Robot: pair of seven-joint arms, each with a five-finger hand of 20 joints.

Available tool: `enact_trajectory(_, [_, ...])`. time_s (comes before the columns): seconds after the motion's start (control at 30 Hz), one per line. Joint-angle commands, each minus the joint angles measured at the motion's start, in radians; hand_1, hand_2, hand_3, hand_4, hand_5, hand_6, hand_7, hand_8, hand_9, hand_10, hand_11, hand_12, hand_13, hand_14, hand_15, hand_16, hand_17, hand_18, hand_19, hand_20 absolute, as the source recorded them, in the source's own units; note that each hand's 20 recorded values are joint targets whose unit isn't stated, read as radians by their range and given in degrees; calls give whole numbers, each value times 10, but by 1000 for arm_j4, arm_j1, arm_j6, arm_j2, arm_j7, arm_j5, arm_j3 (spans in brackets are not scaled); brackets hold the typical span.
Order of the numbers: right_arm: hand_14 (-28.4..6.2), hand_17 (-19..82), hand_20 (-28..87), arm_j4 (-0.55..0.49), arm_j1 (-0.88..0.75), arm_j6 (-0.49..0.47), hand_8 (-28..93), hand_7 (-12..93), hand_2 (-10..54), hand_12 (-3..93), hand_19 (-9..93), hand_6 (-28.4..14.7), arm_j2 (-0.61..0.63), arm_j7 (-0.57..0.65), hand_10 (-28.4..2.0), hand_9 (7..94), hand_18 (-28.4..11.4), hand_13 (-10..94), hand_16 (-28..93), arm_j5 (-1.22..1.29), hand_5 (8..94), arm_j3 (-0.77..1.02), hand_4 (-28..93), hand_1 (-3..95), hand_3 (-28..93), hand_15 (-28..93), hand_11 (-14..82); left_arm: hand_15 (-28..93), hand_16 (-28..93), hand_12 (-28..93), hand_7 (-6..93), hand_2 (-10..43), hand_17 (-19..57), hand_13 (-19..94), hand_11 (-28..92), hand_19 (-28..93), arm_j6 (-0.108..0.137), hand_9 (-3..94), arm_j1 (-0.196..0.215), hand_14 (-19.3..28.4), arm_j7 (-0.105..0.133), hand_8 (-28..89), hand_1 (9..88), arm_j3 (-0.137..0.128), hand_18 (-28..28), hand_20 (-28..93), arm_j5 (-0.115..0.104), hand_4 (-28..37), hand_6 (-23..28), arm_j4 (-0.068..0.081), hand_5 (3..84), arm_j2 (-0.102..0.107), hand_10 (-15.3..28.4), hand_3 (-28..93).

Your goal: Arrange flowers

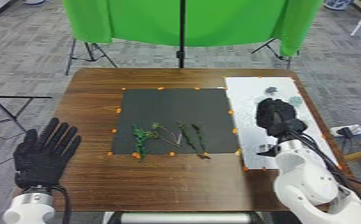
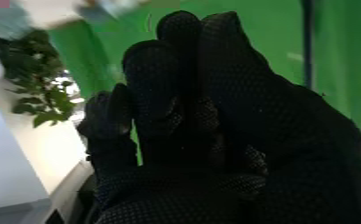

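From my head view, my left hand [image 1: 40, 162] is spread wide at left, the flower stems [image 1: 141, 141] lie on the dark mat's [image 1: 172, 107] near part, and my right hand [image 1: 279, 117] is over the white sheet [image 1: 247, 100]. In the right wrist view, I can't tell its grip.
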Motion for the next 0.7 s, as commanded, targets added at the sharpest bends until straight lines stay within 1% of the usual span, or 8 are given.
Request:
enact_trajectory(0.03, [-108,328,535,-10,110,-15,155,422,-95,472,856,-20,-23,31,-115,790,-227,656,419,-86,690,-85,-283,619,739,607,189,330,-30,123,108,139,-45,276,163,269,-7,357,16,143,-8,-83,248,2,130,166,-12,-283,82,-2,431,-6,143,766])
enact_trajectory(0.13, [-104,324,529,12,109,-83,124,445,-95,440,866,-27,-10,14,-122,749,-227,615,427,-74,648,-55,-282,606,745,610,169,331,-30,123,108,140,-44,276,164,268,-11,357,5,143,-7,-83,248,6,129,165,-5,-283,82,2,431,-1,142,766])
enact_trajectory(0.17, [-110,319,525,27,108,-93,84,412,-95,366,871,-36,0,-5,-133,695,-228,595,421,-95,619,-50,-282,599,743,614,191,331,-30,123,108,140,-44,276,164,268,-7,357,9,143,-5,-83,248,3,129,165,-5,-283,82,0,431,0,142,765])
enact_trajectory(0.2, [-121,308,523,39,106,-115,-62,306,-95,252,872,-38,5,-34,-146,620,-230,562,402,-122,592,-38,-282,584,748,613,205,331,-30,123,108,140,-44,276,164,268,-2,357,15,143,-3,-83,249,-2,130,165,-7,-283,82,-3,431,0,142,764])
enact_trajectory(0.27, [-133,289,526,35,111,-186,-135,212,-95,174,864,-30,24,-20,-137,555,-235,526,372,-114,567,-30,-282,567,760,590,163,331,-30,123,108,141,-45,276,164,268,3,357,25,143,3,-83,249,-9,130,165,-11,-283,82,-7,431,-3,142,764])
enact_trajectory(0.5, [-153,258,550,39,62,-347,-118,138,-95,148,839,-39,38,14,-135,458,-248,475,224,-70,504,27,-283,507,825,573,82,331,-30,122,109,141,-45,277,163,268,2,357,27,143,0,-83,249,-9,130,166,-10,-283,81,-4,431,-2,142,764])
enact_trajectory(0.6, [-150,254,550,82,80,-339,-114,129,-95,143,834,-39,29,17,-130,448,-249,474,209,-79,494,1,-283,508,826,552,71,331,-30,122,109,141,-45,277,162,268,2,358,21,143,-5,-84,249,-8,130,165,-7,-283,81,-2,431,-3,142,764])
enact_trajectory(0.7, [-149,253,551,156,110,-268,-112,128,-95,142,831,-38,27,-9,-129,446,-248,475,205,-73,492,-43,-283,513,824,548,70,332,-30,122,109,142,-45,277,162,268,5,358,15,143,-4,-83,249,-10,130,165,-7,-283,81,-1,431,-2,142,763])
